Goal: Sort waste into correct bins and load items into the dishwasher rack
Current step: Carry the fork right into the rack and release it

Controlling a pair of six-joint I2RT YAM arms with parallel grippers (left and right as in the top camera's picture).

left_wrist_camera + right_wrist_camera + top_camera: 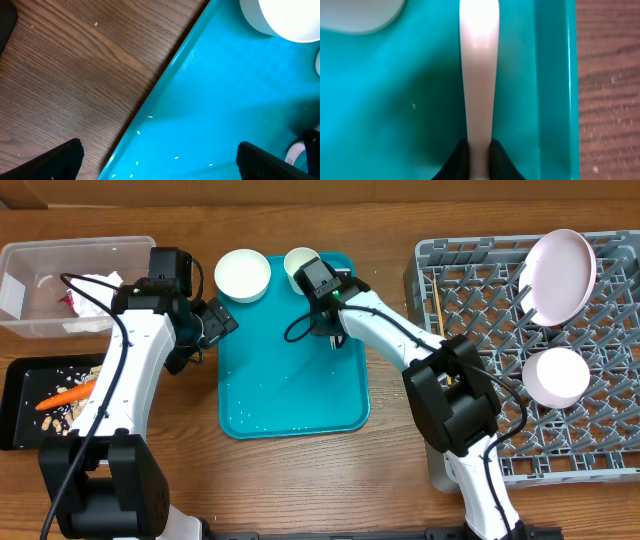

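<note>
- While the left gripper (220,322) hangs wide open and empty over the left rim of the flat teal plastic serving tray (290,395), the overhead view puts the right gripper (318,283) low over the tray's far end, just beside the small white cup (298,262). A white round bowl (242,275) stands on the tray to the left of the cup. White crumbs (252,420) dot the near part of the tray.
- At the far left, the clear plastic rectangular tub (30,255) holds crumpled white napkins (100,285) and a red-and-silver wrapper (70,300).
- Nearer than the tub, the shallow black rectangular tray (15,380) holds an orange carrot (65,395) among beige peanut-like scraps (60,418).
- On the right, the large grey plastic grid rack (600,440) carries a light pink round plate (560,275) propped at a tilt among the pegs. A second white bowl (556,375) sits nearer in the rack, and thin light wooden chopsticks (437,308) lie along its left side.
- From the left wrist, the two black fingers stand far apart with nothing between them, above the line where the wooden tabletop (65,65) meets the teal tray. The bowl shows at the top right, and crumbs lie along the tray's edge.
- From the right wrist, the black fingertips are pinched tight on a narrow white piece (479,75). It runs straight away from the gripper over the tray, parallel to the tray's rim, and I cannot tell what it is. Bare tabletop lies beyond the rim, and a round white edge shows at the top left.
</note>
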